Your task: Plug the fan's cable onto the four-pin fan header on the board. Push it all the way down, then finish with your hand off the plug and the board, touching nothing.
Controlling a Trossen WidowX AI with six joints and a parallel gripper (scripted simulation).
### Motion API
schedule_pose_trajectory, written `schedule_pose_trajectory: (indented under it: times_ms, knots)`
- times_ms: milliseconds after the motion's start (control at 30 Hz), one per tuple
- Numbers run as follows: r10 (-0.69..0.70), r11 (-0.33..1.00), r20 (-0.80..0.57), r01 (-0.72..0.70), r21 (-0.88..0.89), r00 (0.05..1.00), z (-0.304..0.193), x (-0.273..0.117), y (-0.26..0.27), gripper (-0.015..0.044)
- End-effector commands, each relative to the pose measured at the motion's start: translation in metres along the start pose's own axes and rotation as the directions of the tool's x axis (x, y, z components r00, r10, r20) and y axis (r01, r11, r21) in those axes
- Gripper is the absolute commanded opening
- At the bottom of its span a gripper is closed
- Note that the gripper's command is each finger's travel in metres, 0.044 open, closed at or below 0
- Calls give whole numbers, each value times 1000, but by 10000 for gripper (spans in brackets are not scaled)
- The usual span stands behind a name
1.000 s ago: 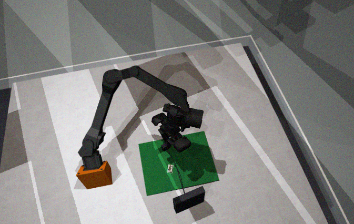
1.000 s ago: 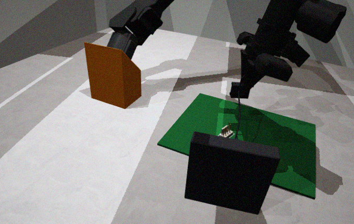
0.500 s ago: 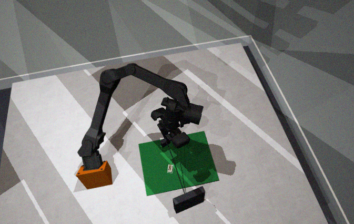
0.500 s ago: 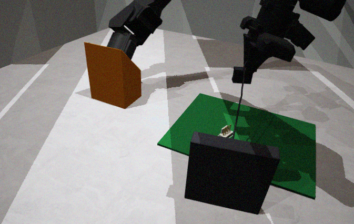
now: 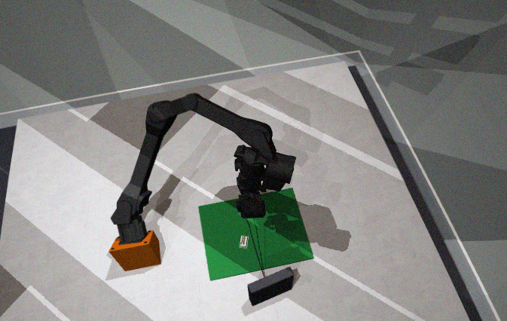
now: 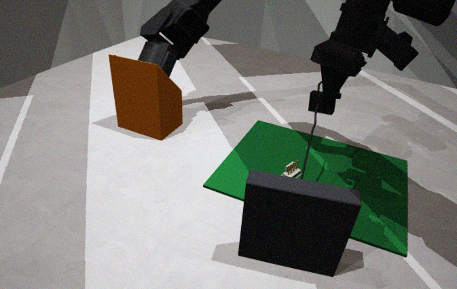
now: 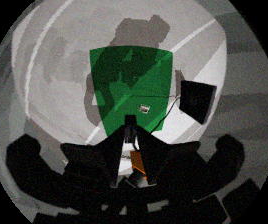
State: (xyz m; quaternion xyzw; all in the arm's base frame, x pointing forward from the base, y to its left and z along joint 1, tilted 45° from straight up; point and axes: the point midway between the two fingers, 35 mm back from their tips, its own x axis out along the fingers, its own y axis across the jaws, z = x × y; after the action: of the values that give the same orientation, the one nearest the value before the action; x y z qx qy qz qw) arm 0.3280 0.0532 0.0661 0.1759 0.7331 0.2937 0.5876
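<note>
1. The claw (image 5: 251, 209) (image 6: 331, 93) (image 7: 130, 127) was pinching the black plug (image 6: 321, 102) (image 7: 130, 120) at its tips, above the green board (image 5: 223, 223) (image 6: 259, 150) (image 7: 157, 70); from overhead the claw hid the plug.
2. The plug was off the pale four-pin header (image 5: 245, 241) (image 6: 293, 171) (image 7: 144, 108), whose pins stood bare.
3. A thin dark cable (image 6: 310, 143) ran down from the plug toward the dark fan block (image 5: 271, 287) (image 6: 298, 222) (image 7: 197, 100), which stood upright just beside the board.
4. The board lay flat on the pale tabletop (image 5: 68, 179) (image 6: 43, 179), which was crossed by shadows and bright stripes.
5. The arm's orange base (image 5: 139, 257) (image 6: 136, 96) stood apart from the board.
6. Grey, angular patches of light and shade surrounded the tabletop.
</note>
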Motion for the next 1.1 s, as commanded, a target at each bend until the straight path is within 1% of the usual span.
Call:
schedule_pose_trajectory:
  times_ms: [0, 167, 333, 667, 867, 1067]
  knots:
    - [15, 993, 18, -18, 120, 1000, 5, 0, -4, 0]
    - [29, 957, 41, -40, 286, 999, 11, -1, -9, 0]
    - [42, 894, 64, -66, 443, 997, 17, -1, -14, 0]
    - [68, 691, 110, -127, 712, 992, 29, -3, -26, 0]
    - [83, 533, 137, -160, 831, 987, 35, -4, -32, 0]
    - [76, 515, 137, -157, 843, 988, 35, -3, -33, 0]
